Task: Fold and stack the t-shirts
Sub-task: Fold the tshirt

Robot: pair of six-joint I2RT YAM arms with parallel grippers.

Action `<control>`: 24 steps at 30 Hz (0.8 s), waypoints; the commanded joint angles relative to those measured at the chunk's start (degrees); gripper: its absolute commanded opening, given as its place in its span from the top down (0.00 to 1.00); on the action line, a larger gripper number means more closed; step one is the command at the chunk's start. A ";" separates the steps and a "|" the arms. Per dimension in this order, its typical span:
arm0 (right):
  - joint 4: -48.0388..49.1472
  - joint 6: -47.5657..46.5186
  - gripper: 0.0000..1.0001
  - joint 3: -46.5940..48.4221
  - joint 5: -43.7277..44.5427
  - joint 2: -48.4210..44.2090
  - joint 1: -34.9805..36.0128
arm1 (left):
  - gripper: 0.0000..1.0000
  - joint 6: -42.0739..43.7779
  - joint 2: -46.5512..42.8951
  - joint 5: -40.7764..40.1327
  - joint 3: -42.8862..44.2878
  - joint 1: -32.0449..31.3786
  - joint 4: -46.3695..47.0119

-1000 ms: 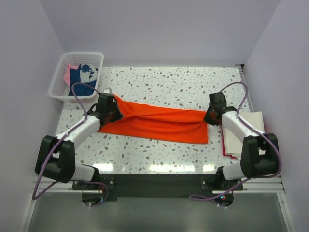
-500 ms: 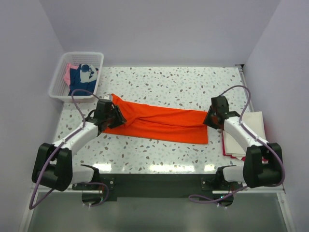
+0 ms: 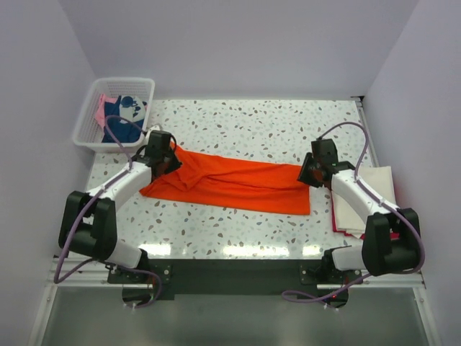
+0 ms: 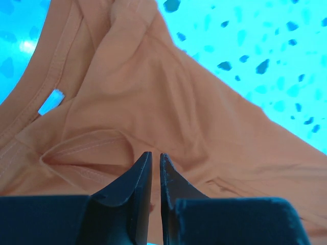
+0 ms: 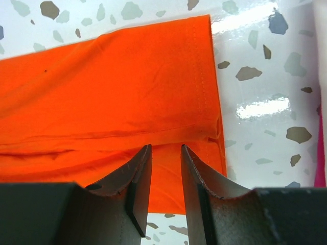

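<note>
One orange t-shirt (image 3: 238, 184), two basket shirts (image 3: 119, 124), two stacked shirts (image 3: 374, 189), one basket (image 3: 83, 134), two arms (image 3: 119, 189).

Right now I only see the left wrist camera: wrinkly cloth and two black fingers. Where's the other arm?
Observer: The right gripper is at the opposite end of the orange t-shirt, jaws apart over its hem.
Operator: Are there more shirts?
Observer: A white basket at the far left corner holds navy cloth and pink cloth.
Operator: Anything else?
Observer: A pale cloth pile with a red edge underneath lies at the table's right side.
</note>
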 commanded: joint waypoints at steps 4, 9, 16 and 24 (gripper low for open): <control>0.94 -1.63 0.67 1.92 -2.07 -1.18 0.79 | 0.88 -2.91 0.54 -0.94 -5.18 0.22 2.48; 0.94 -1.72 0.67 1.21 -2.86 -2.24 0.88 | 0.91 -4.58 -3.76 2.75 -12.06 0.04 6.78; 0.41 -1.98 0.67 1.65 -3.57 -3.12 0.79 | 0.87 -4.58 -2.80 8.21 -14.87 -1.10 12.32; 1.20 -1.72 0.67 -0.54 -3.39 -4.35 0.79 | 0.82 -5.11 -1.31 11.63 -14.26 -4.34 16.19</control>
